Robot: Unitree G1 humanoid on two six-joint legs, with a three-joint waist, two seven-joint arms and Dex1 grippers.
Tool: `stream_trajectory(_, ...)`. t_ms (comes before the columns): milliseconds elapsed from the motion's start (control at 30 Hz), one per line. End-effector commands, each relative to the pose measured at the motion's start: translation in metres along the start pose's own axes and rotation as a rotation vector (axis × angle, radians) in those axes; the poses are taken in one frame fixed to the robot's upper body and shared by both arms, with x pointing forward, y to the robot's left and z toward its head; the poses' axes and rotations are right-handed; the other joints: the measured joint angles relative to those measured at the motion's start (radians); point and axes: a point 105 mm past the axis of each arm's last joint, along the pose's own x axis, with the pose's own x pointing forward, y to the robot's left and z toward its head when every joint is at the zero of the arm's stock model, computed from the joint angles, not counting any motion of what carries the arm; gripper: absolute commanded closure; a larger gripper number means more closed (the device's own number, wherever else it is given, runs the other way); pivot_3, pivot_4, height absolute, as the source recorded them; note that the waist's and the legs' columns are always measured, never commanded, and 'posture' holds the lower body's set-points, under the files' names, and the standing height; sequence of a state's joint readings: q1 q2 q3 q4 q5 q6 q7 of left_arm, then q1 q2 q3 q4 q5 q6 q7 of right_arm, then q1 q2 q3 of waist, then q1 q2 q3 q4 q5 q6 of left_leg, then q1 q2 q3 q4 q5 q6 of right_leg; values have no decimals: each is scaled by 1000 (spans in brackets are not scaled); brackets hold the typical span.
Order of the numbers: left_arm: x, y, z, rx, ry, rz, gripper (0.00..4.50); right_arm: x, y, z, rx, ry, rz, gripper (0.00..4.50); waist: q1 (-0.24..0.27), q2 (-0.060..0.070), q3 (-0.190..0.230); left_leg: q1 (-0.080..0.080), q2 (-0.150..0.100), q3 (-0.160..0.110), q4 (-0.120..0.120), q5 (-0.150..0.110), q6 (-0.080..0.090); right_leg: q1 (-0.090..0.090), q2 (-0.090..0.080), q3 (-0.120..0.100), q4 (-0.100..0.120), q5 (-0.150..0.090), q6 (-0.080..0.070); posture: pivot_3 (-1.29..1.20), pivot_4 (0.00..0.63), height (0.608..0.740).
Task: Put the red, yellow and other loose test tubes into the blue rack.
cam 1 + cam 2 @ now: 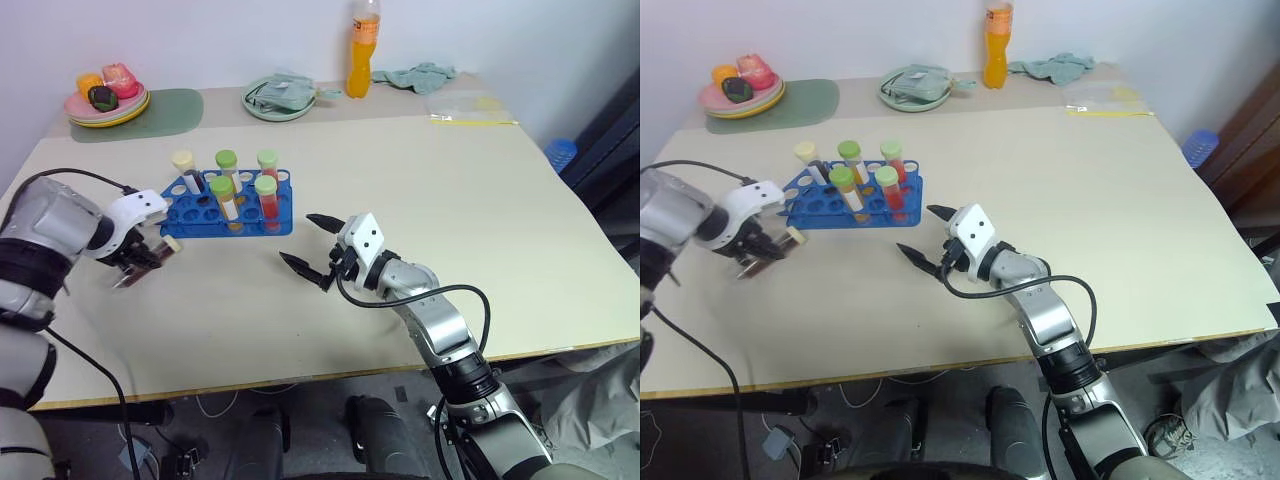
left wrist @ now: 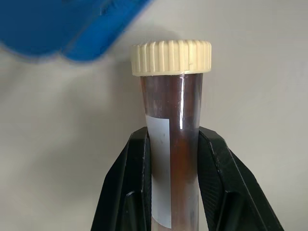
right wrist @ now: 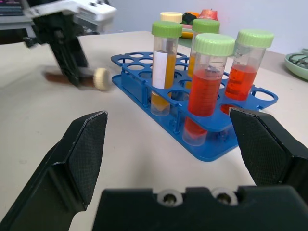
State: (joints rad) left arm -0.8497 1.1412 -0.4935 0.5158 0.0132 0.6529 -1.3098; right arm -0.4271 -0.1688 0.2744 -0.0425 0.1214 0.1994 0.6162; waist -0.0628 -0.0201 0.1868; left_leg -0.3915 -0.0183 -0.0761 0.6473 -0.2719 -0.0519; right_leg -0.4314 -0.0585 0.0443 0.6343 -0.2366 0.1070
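Your dark maroon tube (image 2: 175,144) with the cream cap (image 2: 171,57) is clamped between the two black fingers (image 2: 132,187) of your left gripper (image 1: 140,262), which has closed on its body below the cap. From the right wrist view the tube lies roughly level, low over the table (image 1: 420,200), its cap pointing toward the blue rack (image 1: 230,215). It sits just beside the rack's near left corner, apart from it; you cannot tell whether the tube touches the tabletop.

The blue rack stands on the left half of the table and already carries five upright tubes: two red tubes (image 3: 206,91) with pale green caps, two yellow tubes (image 3: 163,72) with green caps, and one cream-capped tube (image 1: 185,170) at the rear left. Several holes along the rack's near and left sides are free.

Your right gripper (image 1: 312,255) hangs wide open and holds nothing, to the right of the rack and near its front right corner, aimed at the rack.

At the far edge of the table you have a stack of plates (image 1: 105,105) with toy food on a green mat (image 1: 170,112), a pale green dish (image 1: 280,100) with a cloth in it, an orange bottle (image 1: 364,50), a crumpled cloth (image 1: 420,76) and a clear bag (image 1: 470,105).
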Motion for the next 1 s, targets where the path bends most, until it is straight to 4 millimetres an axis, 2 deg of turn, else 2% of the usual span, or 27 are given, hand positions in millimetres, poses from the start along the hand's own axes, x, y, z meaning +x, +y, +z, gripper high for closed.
stream_trajectory(33,-50,4,5,138,-269,60,3788,-2,1,13,-21,-44,-3,0,-6,0,0,-1,0,0,0,0,0,-1,0,0,0,0,0,0,150,740)
stream_trajectory(200,-83,10,29,51,-723,297,3788,0,3,15,-13,-50,18,0,24,0,0,-1,0,-1,1,0,1,0,-4,-1,1,0,0,0,150,740)
stream_trajectory(300,-103,17,44,-199,-1019,454,3788,1,13,14,24,-45,101,0,39,-1,-1,0,-1,-2,4,-1,1,4,-4,-4,0,0,0,0,150,740)
stream_trajectory(367,-104,17,53,-334,-1144,583,3788,1,17,14,52,-41,152,0,44,-2,-1,0,-2,-2,6,-1,1,4,-4,-4,1,0,0,0,150,740)
stream_trajectory(500,-90,4,74,-400,-1212,899,3788,2,23,16,74,-37,225,0,49,-3,-2,0,-2,-2,7,-1,1,4,-4,-3,2,0,0,0,150,740)
stream_trajectory(600,-77,-6,92,-438,-1268,1066,3788,5,24,17,67,-38,242,0,49,-3,-2,0,-2,-2,6,-1,1,4,-4,-3,1,1,0,0,150,740)
stream_trajectory(667,-62,-14,104,-467,-1294,1098,3788,6,24,18,66,-40,243,0,51,-3,-2,1,-2,-1,6,-1,1,4,-4,-2,1,1,0,0,150,740)
stream_trajectory(833,-30,-19,110,-546,-1273,1061,3788,6,21,18,61,-41,220,0,45,-3,-2,1,-2,-1,5,-1,1,3,-4,-2,1,1,0,0,150,740)
stream_trajectory(1000,-12,-28,120,-547,-1267,988,3788,4,17,18,59,-40,193,0,49,-3,-2,1,-2,0,5,-1,1,3,-4,-2,1,1,0,0,150,740)
